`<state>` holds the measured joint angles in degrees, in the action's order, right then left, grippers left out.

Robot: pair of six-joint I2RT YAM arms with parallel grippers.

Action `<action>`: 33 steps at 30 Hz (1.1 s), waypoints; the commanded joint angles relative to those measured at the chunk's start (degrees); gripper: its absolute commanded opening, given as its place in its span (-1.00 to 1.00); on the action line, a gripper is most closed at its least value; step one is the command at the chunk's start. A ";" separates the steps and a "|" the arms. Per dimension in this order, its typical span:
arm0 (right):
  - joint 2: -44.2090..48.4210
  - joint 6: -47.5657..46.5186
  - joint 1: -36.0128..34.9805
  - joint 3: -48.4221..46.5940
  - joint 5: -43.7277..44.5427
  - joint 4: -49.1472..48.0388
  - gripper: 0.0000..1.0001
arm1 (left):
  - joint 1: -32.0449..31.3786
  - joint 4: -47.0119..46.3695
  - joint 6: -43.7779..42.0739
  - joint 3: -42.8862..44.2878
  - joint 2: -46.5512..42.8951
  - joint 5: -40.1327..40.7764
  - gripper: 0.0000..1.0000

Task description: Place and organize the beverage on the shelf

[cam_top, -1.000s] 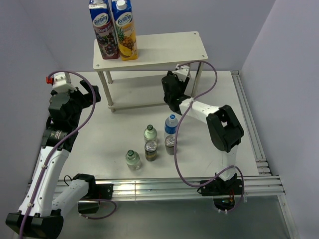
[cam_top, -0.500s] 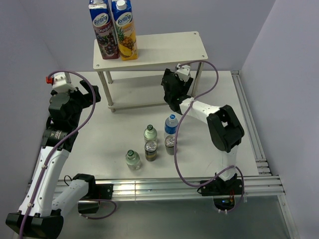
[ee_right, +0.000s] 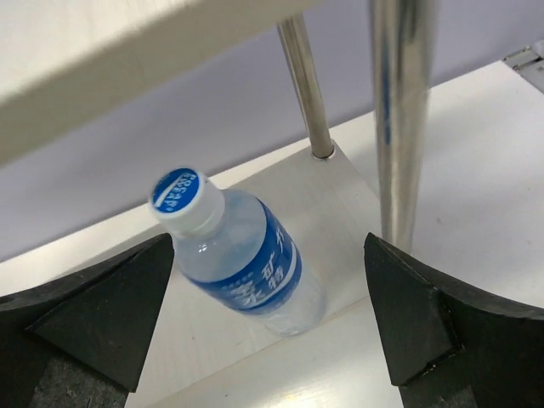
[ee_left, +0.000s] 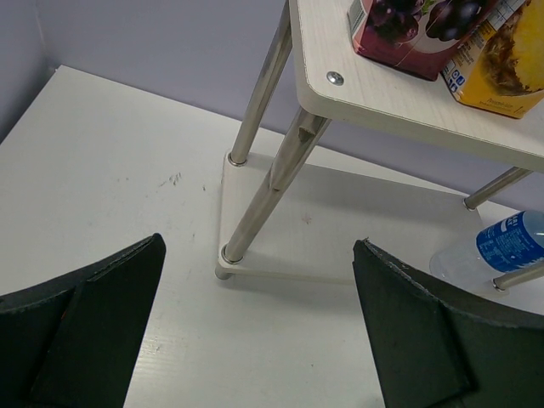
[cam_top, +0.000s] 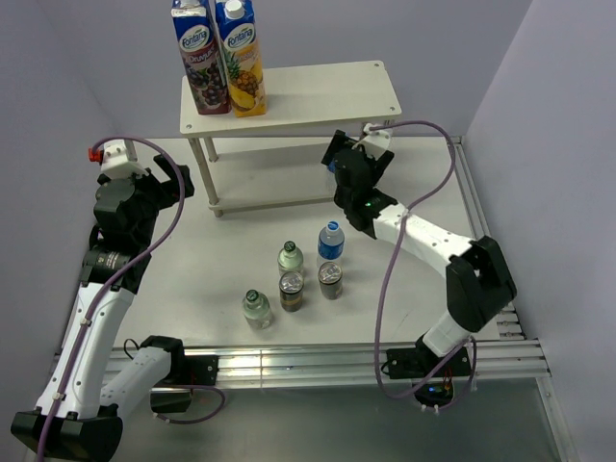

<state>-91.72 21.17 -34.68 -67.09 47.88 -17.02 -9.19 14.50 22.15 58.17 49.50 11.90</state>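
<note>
worktop (cam_top: 241, 241): five drinks (cam_top: 292, 287) upright, clustered | shelf (cam_top: 308, 96): water bottle (ee_right: 246, 263) upright on lower board, right end | right fingers (ee_right: 85, 306): spread wide, empty, bottle just ahead, untouched | left fingers (ee_left: 76, 331): spread wide, empty | likely next: second water bottle (cam_top: 330, 238), nearward of right fingers, the closer arm

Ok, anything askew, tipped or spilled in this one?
Nothing stands out. The water bottle stands upright on the lower board of the shelf, the five drinks on the table are upright, and no spill shows.
</note>
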 commanded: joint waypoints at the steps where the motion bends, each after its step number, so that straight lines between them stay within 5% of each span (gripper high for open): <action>1: 5.23 0.98 -1.09 1.52 0.55 2.76 1.00 | 0.40 -1.32 -0.36 0.45 -0.10 0.67 0.99; 10: 17.79 6.60 -5.57 6.44 2.22 16.45 1.00 | 0.75 -1.23 -0.36 0.45 -0.36 1.02 0.99; 18: 32.03 17.04 -17.24 15.40 4.50 29.48 1.00 | 1.02 -1.32 -0.27 0.45 -0.45 0.58 0.99; 25: 33.10 24.18 -24.21 18.92 3.63 39.07 1.00 | 1.19 -1.23 -0.27 0.36 -0.54 0.84 0.99; 33: 27.93 24.19 -24.65 21.65 -0.06 35.83 1.00 | 1.28 -1.23 -0.35 0.28 -0.54 0.84 0.99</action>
<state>-62.15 44.10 -59.02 -45.23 48.18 19.88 -8.23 14.50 22.15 58.17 49.50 11.97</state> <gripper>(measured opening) 0.998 0.994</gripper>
